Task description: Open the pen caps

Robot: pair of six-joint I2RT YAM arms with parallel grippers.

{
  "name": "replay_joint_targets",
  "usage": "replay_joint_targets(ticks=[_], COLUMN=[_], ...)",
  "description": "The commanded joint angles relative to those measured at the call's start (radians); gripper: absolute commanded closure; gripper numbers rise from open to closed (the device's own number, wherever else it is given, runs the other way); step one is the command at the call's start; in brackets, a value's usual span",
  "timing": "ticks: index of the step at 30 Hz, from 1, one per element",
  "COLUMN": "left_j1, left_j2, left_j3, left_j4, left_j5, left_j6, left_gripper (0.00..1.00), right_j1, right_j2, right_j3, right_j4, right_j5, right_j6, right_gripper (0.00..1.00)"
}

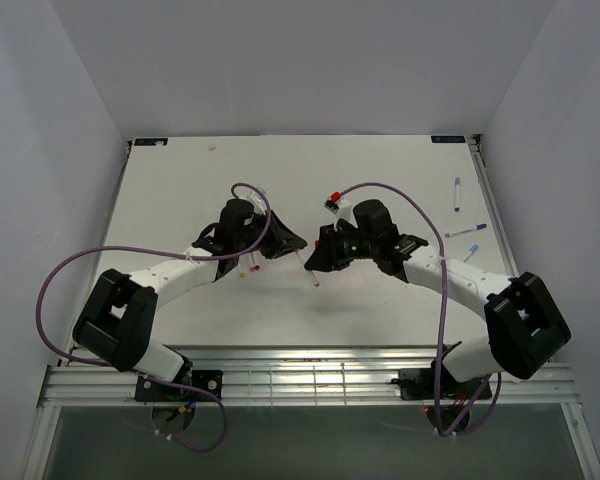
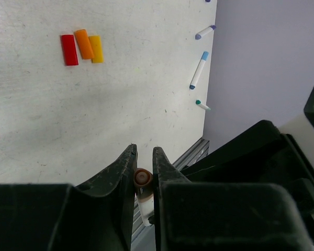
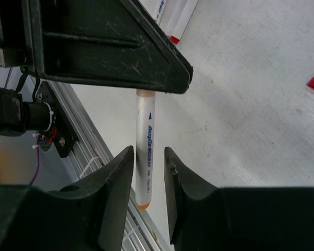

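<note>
A white-barrelled marker pen (image 3: 145, 157) hangs upright between the two grippers, seen in the top view as the pen (image 1: 309, 272). My left gripper (image 2: 144, 157) is shut on its brownish-orange pen cap (image 2: 142, 178) at the upper end. Lower down, my right gripper (image 3: 148, 157) is open around the barrel, with a gap on the right side. Red (image 2: 69, 49), orange (image 2: 84, 44) and yellow (image 2: 96, 48) caps lie loose side by side on the table.
Capped pens lie near the table's right edge: purple (image 2: 205, 32), blue (image 2: 199, 70) and green (image 2: 202, 105). Uncapped white pens (image 1: 247, 266) lie under the left arm. The aluminium rail (image 1: 310, 378) runs along the near edge.
</note>
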Motion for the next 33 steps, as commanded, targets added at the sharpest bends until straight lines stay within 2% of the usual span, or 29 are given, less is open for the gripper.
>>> replay_joint_targets(ticks=[1,7,14,17,20,21,23,24,26,27,30,32,33], left_j1=[-0.004,-0.004,-0.004,-0.004,-0.004,-0.004,-0.01,-0.011,-0.016,-0.016,-0.016,-0.016,-0.016], left_j2=[-0.042,-0.043,-0.04,-0.034,-0.027,-0.022,-0.01,-0.008,0.003,0.007,0.003,-0.005,-0.011], left_j3=[-0.004,0.0,0.049,0.075,0.103,0.148,0.192,0.233,0.271,0.285,0.301,0.301,0.301], left_j4=[0.004,0.005,-0.019,-0.054,-0.165,-0.214,-0.327,-0.355,-0.426,-0.44,-0.454,-0.458,-0.461], left_j5=[0.059,0.088,0.07,0.042,-0.039,-0.069,-0.18,-0.217,-0.295,-0.313,-0.36,-0.386,-0.398], left_j6=[0.048,0.065,0.038,0.027,0.021,0.024,0.025,0.024,0.028,0.027,0.013,0.019,0.027], left_gripper=[1.0,1.0,1.0,1.0,1.0,1.0,1.0,1.0,1.0,1.0,1.0,1.0,1.0], right_j1=[0.002,0.001,0.004,0.008,0.054,0.085,0.192,0.221,0.281,0.309,0.32,0.317,0.312], right_j2=[0.028,0.11,0.133,0.134,0.12,0.116,0.126,0.139,0.188,0.2,0.229,0.226,0.222], right_j3=[0.085,0.128,0.117,0.115,0.138,0.151,0.2,0.22,0.276,0.29,0.318,0.309,0.301], right_j4=[-0.012,0.005,0.031,0.014,-0.072,-0.107,-0.196,-0.233,-0.32,-0.342,-0.368,-0.341,-0.318], right_j5=[-0.055,-0.182,-0.187,-0.127,0.065,0.274,0.487,0.676,0.817,0.948,1.008,0.958,0.851], right_j6=[-0.069,-0.079,-0.054,-0.055,-0.092,-0.144,-0.193,-0.21,-0.218,-0.217,-0.217,-0.224,-0.229], right_gripper=[0.64,0.68,0.82,0.92,0.92,0.92,0.92,0.92,0.92,0.92,0.92,0.92,0.92])
